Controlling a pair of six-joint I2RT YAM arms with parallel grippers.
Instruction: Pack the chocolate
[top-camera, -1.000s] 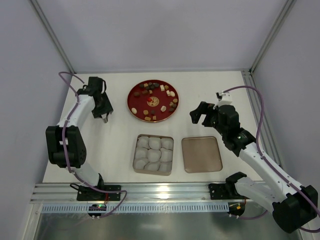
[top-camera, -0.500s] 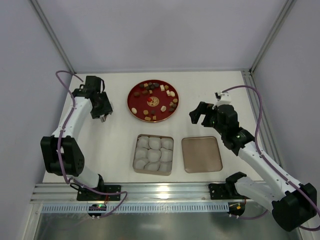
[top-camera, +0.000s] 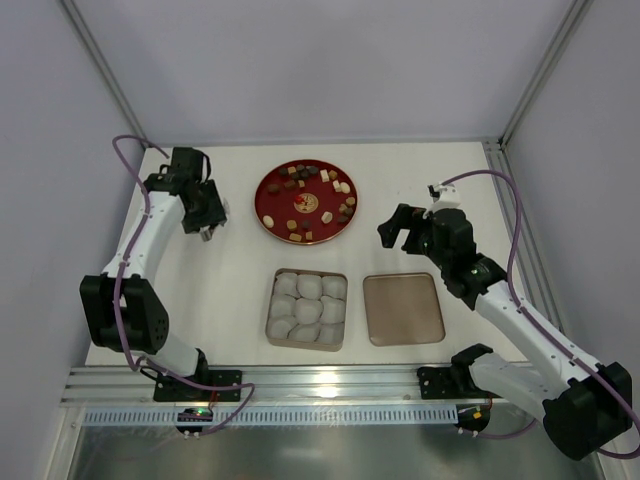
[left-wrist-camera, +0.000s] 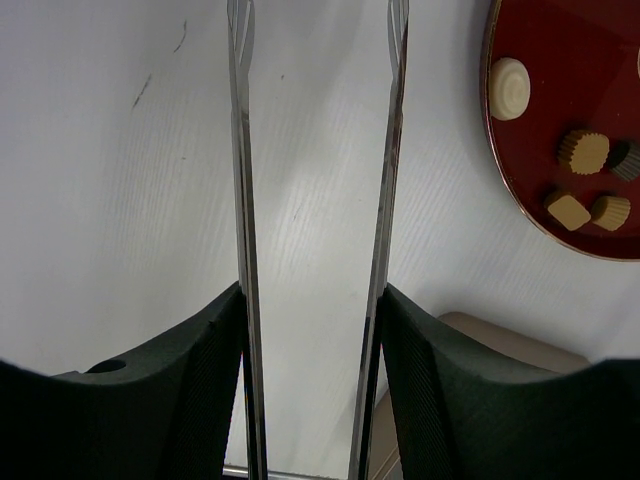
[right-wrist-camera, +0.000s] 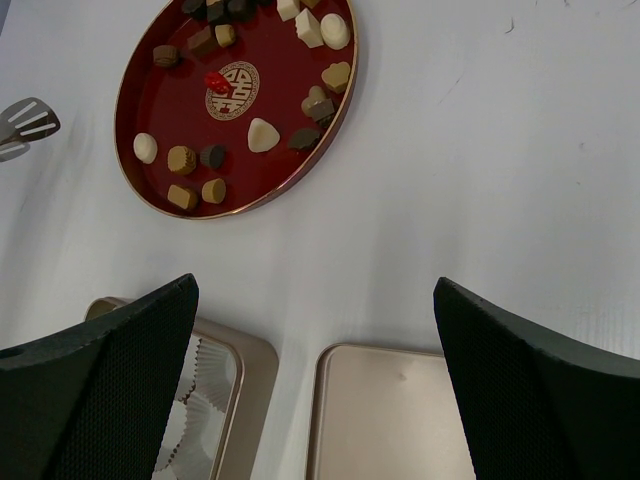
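Left gripper (top-camera: 208, 232): its two thin metal fingers (left-wrist-camera: 243, 200) stand apart with only bare tabletop showing between them. It hangs just beside the left rim of the plate, holding nothing.
Right gripper (top-camera: 392, 232): the black fingers (right-wrist-camera: 100, 370) are spread wide and empty, raised between the plate and the lid.
Chocolate (right-wrist-camera: 263, 134): all the small pieces I can see (dark, tan, cream, one red by the gold emblem) lie scattered on the red plate (right-wrist-camera: 275, 80). None shows in the tray.
Step in hand: probably the reach for a first piece, with the left arm the nearer of the two.
How to do it well: pick a piece with free space on both sides, such as the cream round one near the left rim. Bring the fingers down astride it and close gently, since the blades are thin and a small piece could squirt out or tip. Keep the tips off the plate's raised rim on the way in.
Where it goes: the tray (top-camera: 305, 345), just in front of the plate, lined with pale paper cups (top-camera: 306, 308). Lower a piece well into a cup before letting go, as the paper looks light.
Lid (top-camera: 403, 309): flat and tan, to the right of the tray and apart from it.
Tabletop (top-camera: 240, 280): matt white with a few faint scuffs.
Room: plain pale walls, metal frame posts (top-camera: 110, 80) at the corners, and a metal rail (top-camera: 330, 380) along the near edge.
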